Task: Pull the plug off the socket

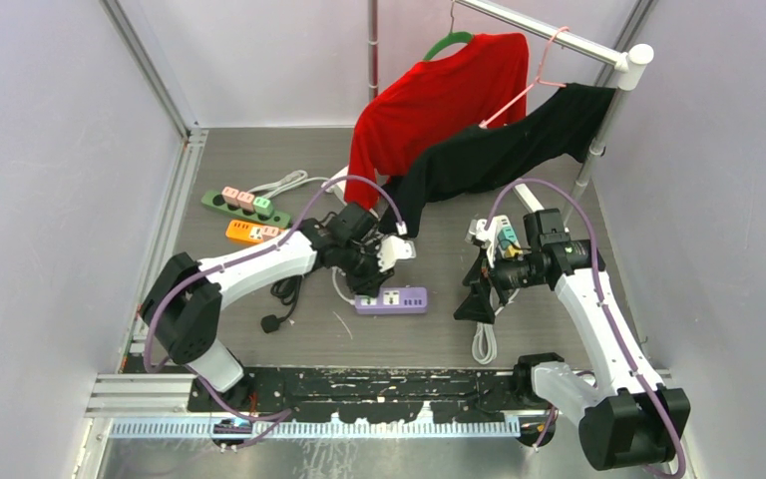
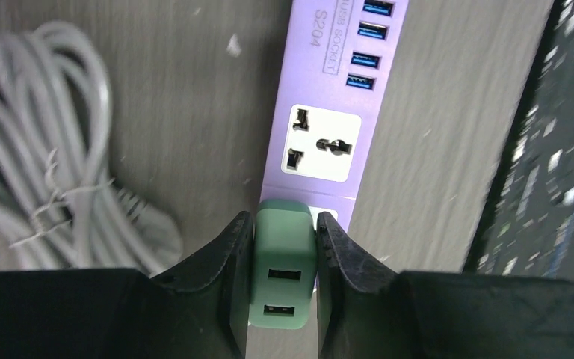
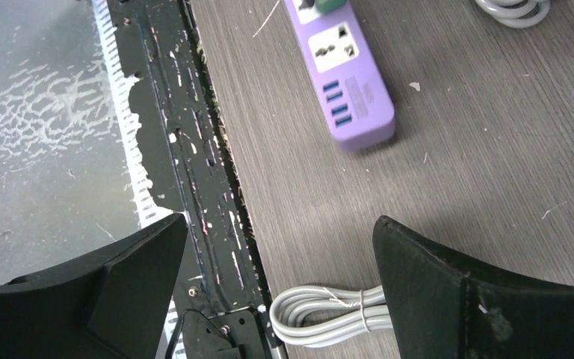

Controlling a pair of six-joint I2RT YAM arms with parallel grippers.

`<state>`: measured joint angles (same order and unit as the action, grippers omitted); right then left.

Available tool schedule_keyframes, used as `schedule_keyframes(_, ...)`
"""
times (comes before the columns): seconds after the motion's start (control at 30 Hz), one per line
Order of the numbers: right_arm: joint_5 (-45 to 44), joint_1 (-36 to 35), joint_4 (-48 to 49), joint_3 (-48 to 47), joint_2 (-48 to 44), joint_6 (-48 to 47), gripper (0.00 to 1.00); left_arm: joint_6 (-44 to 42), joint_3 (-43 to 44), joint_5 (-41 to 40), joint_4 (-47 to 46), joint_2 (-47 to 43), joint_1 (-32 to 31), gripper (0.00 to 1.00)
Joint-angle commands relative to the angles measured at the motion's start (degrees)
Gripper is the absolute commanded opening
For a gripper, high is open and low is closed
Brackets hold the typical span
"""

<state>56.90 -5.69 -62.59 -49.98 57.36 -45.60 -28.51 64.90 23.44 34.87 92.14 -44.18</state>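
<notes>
Left wrist view: the left hand (image 2: 284, 224) clamps the green plug (image 2: 284, 258) by its two sides, set for a straight pull. The plug sits in the purple power strip (image 2: 329, 67) on the bench (image 2: 194, 112). A white cable coil (image 2: 60, 179) lies beside it, seemingly no obstacle. The right hand (image 3: 278, 224) hangs wide open, empty.

Purple power strip (image 2: 327, 88): "USB SOCKET", "S204".

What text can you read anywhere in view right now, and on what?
"USB SOCKET": boxed, on the purple power strip, beside its blue USB ports.
"S204": on the same strip, next to that box.
On the green plug: none visible.
Same label in the right wrist view: too blurred to read.
</notes>
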Motion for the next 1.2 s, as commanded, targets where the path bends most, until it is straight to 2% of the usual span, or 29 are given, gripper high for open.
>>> schedule_keyframes(0.0, -0.64, -0.3, 1.27, -0.64, -0.3, 0.01, 1.0, 17.58, 0.59, 2.19, -13.64, -1.4, -6.12, 0.0)
schedule_keyframes(0.1, -1.53, -0.29, 1.7, -0.73, 0.08, 0.44, 1.0, 24.54, 0.18, -3.49, -21.22, 1.35, -9.63, 0.0)
schedule_keyframes(0.2, -2.34, -0.28, 2.11, -0.67, 0.22, 0.71, 1.0, 28.92, 1.88, -8.8, -24.02, 5.7, -11.68, 0.03)
schedule_keyframes(0.37, -2.6, -0.2, 2.21, -0.65, 0.4, 0.74, 1.0, 32.64, 3.53, -14.2, -24.91, 8.68, -13.97, 0.18)
schedule_keyframes(0.43, -2.67, -0.19, 2.21, -0.65, 0.62, 0.75, 1.0, 34.01, 3.14, -15.69, -25.79, 8.1, -14.38, 0.27)
schedule_keyframes(0.5, -2.74, -0.15, 2.21, -0.64, 0.81, 0.69, 1.0, 35.57, 2.29, -16.34, -26.8, 6.56, -14.45, 0.42)
schedule_keyframes(0.63, -1.77, -0.06, 1.29, -0.48, 1.18, -0.7, 1.0, 37.68, -0.16, -16.18, -30.13, -0.58, -14.44, 0.62)
schedule_keyframes(0.77, -0.38, -0.11, 0.18, 0.32, 1.65, -4.27, 1.0, 38.64, -6.66, -15.96, -37.15, -9.78, -14.42, 0.79)
schedule_keyframes(0.83, -0.15, -0.06, -1.15, 1.04, 2.12, -8.47, 1.0, 39.9, -10.79, -15.82, -40.08, -14.28, -14.27, 0.88)
schedule_keyframes(0.9, 0.25, -0.11, -4.36, 1.5, 3.1, -16.75, 1.0, 42.49, -15.6, -15.71, -43.08, -18.53, -13.86, 0.99)
schedule_keyframes(0.93, 0.68, -0.11, -7.06, 1.49, 3.71, -24.86, 1.0, 44.63, -18.05, -15.87, -44.94, -22.02, -13.3, 1.0)
schedule_keyframes(1.0, 1.28, -0.19, -11.7, 0.79, 5.43, -34.68, 1.0, 50.31, -22.68, -16.6, -45.54, -26.88, -12.01, 0.99)
schedule_keyframes(1.07, 1.65, -0.83, -14.14, -0.89, 7.39, -38.89, 1.0, 55.18, -26.68, -16.67, -44.65, -31.14, -10.62, 0.99)
schedule_keyframes(1.17, 0.07, -3.13, -13.77, -4.12, 9.74, -38.88, 1.0, 62.35, -32.88, -20.08, -43.0, -36.83, -9.55, 0.99)
